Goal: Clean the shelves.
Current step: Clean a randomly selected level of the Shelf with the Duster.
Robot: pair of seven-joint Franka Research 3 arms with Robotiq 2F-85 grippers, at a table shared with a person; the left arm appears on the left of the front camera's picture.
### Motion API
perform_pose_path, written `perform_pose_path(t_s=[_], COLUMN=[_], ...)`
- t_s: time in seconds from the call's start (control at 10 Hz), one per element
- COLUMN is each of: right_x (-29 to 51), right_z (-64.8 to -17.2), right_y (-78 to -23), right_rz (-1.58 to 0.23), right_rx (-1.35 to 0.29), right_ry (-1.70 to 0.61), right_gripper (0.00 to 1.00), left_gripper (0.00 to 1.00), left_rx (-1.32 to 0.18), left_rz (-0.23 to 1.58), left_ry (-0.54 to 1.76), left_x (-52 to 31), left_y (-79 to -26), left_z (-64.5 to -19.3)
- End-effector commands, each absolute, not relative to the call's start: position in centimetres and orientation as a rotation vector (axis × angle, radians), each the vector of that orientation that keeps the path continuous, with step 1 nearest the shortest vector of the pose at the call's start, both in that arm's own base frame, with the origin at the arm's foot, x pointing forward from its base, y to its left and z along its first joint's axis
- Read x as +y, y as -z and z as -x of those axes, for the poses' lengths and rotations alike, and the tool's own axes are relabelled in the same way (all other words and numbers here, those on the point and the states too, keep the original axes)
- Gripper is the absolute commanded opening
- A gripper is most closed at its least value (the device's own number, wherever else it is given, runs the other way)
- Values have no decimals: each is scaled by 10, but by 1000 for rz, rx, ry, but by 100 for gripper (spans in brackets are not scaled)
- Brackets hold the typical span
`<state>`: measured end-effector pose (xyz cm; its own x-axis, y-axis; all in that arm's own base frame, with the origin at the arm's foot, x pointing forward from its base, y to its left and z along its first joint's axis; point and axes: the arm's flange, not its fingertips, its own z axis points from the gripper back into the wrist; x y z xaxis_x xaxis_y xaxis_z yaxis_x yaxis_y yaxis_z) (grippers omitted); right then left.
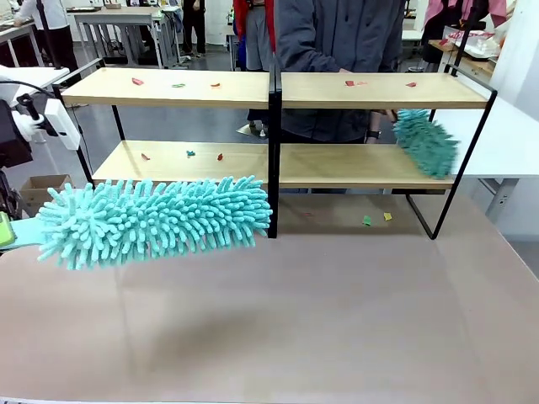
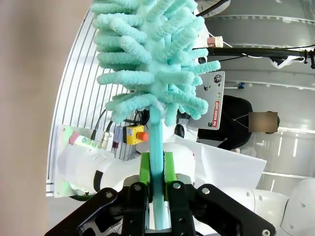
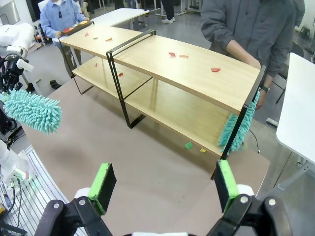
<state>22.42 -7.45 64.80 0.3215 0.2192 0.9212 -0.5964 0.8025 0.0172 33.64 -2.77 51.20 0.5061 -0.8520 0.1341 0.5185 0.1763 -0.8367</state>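
Far left: left gripper (image 2: pixel 156 169), green pads pinched shut on the flat teal plastic handle of a fluffy teal microfibre duster (image 1: pixel 156 220), held level above the brown table (image 1: pixel 337 337), clear of the rack. Behind it: the shelves (image 1: pixel 354 91), a wide two-tier rack of light-wood boards on a thin black metal frame, standing along the table's far side, with small red and green paper scraps (image 1: pixel 137 82) strewn on both tiers and a few on the table. At the rack's right end: a second teal duster (image 1: pixel 425 141) in a person's hand, by the lower board. On the right arm: right gripper (image 3: pixel 165 182), fingers spread wide, holding nothing. Looks like the approach to a sweep of the left half. Next calls for bringing the fluffy head onto a board and drawing it along to push scraps off, minding the central black upright (image 1: pixel 274 151).
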Motion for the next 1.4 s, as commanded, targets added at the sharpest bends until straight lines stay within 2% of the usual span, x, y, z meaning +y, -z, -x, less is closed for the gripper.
perform_pose_path(t_s=[0.0,0.4,0.8,1.1,1.3], right_x=[-74,-74,-74,-74,-74], right_z=[-224,-224,-224,-224,-224], right_y=[-648,-648,-648,-648,-648], right_rz=[-398,-398,-398,-398,-398], right_rx=[-1129,-1129,-1129,-1129,-1129], right_ry=[-560,-560,-560,-560,-560], right_gripper=[100,100,100,100,100], left_gripper=[12,12,12,12,12], left_rx=[285,130,150,185,143], left_rz=[864,896,948,961,984], left_ry=[717,602,679,745,719], left_x=[70,120,106,15,-36], left_y=[-516,-526,-525,-514,-511], left_z=[-331,-299,-303,-343,-375])
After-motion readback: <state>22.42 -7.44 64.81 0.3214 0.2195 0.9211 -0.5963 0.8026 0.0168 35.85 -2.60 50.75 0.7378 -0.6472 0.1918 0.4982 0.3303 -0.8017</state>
